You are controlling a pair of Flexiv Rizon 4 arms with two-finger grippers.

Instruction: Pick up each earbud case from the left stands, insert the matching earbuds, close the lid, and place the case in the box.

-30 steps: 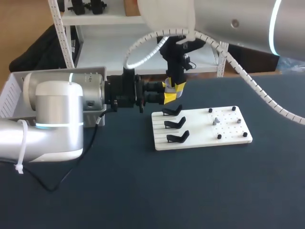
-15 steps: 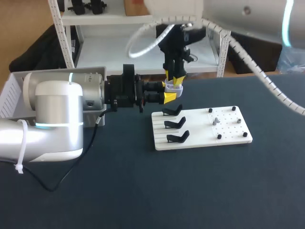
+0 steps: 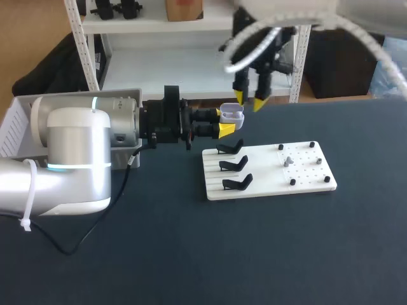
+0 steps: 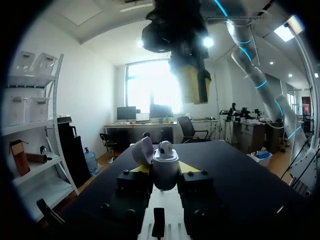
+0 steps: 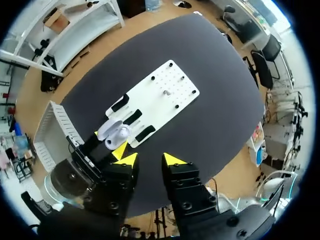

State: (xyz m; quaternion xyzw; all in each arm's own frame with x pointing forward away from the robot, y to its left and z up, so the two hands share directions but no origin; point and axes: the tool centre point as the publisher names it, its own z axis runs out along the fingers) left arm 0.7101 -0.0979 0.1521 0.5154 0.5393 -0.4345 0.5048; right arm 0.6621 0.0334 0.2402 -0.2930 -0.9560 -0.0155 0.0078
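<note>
Left hand clenched on earbud case, lid open, held upright above tabletop near stands (presenting opening for insertion). Right hand released, empty, above case; one earbud apparently seated.

A flat white rectangular board lies on the dark table. Three black curved plastic stands sit in a row on the board's left part. Small black pegs and a little grey piece stand on its right part. Just beyond the board's far left corner, the left gripper lies level and clamps a pale earbud case with its lid up. The right gripper hangs higher beyond that same corner, pointing down, fingers apart, near the case but not touching it.
</note>
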